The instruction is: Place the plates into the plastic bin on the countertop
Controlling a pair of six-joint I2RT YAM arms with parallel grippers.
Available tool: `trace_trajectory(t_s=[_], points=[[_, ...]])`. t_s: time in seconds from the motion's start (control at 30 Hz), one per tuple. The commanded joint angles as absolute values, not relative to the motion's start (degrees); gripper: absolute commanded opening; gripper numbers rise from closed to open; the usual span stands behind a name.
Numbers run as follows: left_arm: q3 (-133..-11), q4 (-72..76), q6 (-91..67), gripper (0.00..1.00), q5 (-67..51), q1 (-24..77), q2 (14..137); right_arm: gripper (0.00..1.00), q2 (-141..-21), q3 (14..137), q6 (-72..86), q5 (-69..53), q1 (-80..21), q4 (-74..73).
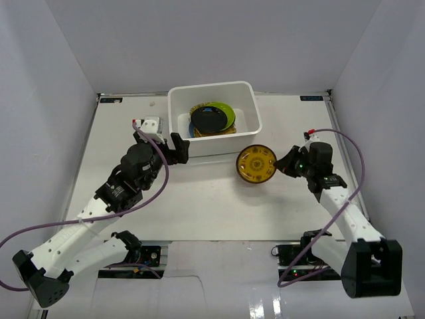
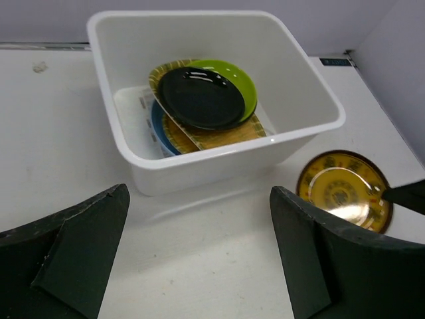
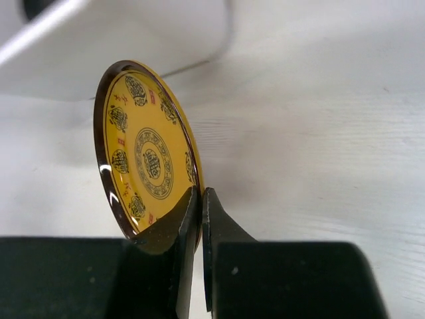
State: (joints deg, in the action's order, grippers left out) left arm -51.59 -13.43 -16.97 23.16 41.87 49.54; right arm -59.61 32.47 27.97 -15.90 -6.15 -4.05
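Observation:
A dark-rimmed plate with a gold pattern (image 1: 257,163) is held in the air just in front of the plastic bin's right end. My right gripper (image 1: 284,166) is shut on its right rim. The right wrist view shows the jaws pinching the edge of that plate (image 3: 146,153) at the right gripper (image 3: 201,199). Inside the bin (image 2: 219,151) lie a glossy black plate (image 2: 199,98) on top, a lime green one (image 2: 244,81), a yellow woven-look one (image 2: 226,136) and a blue one (image 2: 155,123). My left gripper (image 2: 199,219) hangs open and holding nothing before the bin's near wall.
White walls enclose the countertop on three sides. The left arm's purple cable (image 1: 159,189) loops over the left half of the surface. The right gripper's fingertip (image 2: 405,196) shows at the right edge of the left wrist view, beside the gold plate (image 2: 342,189).

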Motion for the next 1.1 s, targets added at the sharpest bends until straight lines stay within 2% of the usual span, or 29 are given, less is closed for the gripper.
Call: trace_trajectory(t_s=[0.0,0.1,0.17,0.33,0.43,0.57,0.73,0.9,1.0,1.03,1.07], points=[[-51.0,-10.6,-15.5,0.98,31.0,41.9,46.9,0.08,-52.7,39.2,24.0,-24.3,-9.2,-12.1],[-50.0,-9.1,-14.5,0.98,33.5,41.9,45.7,0.08,-51.7,46.5,25.6,-26.5,-11.7,-11.9],[-49.2,-8.3,-14.2,0.98,34.3,41.8,45.4,0.08,-53.0,50.3,27.0,-25.7,-13.0,-6.5],[-47.7,-8.2,-13.4,0.98,36.7,41.8,44.8,0.08,-69.7,66.0,28.4,-22.2,-14.5,1.8],[-46.0,-8.3,-12.9,0.98,38.2,41.7,43.8,0.08,-84.3,76.6,27.9,-20.1,-16.3,1.6],[-44.0,-7.2,-12.6,0.98,38.5,41.7,42.5,0.08,-97.1,89.7,26.2,-16.4,-18.9,-4.3],[-44.1,-7.1,-12.5,0.98,37.2,41.6,42.9,0.08,-108.4,98.5,27.1,-13.7,-21.0,-8.2],[-44.1,-7.1,-12.6,0.98,36.3,41.4,43.2,0.09,-113.6,102.2,27.6,-11.5,-22.1,-10.9],[-44.1,-7.0,-12.7,0.98,35.8,41.3,43.4,0.29,-113.0,102.0,27.7,-10.6,-22.4,-10.5],[-44.2,-7.1,-12.8,0.98,35.6,41.2,43.5,0.44,-112.2,102.2,27.7,-10.5,-22.5,-10.3],[-44.2,-7.2,-13.0,0.98,35.3,41.1,43.8,0.5,-111.7,102.6,27.5,-10.5,-22.5,-10.5]])
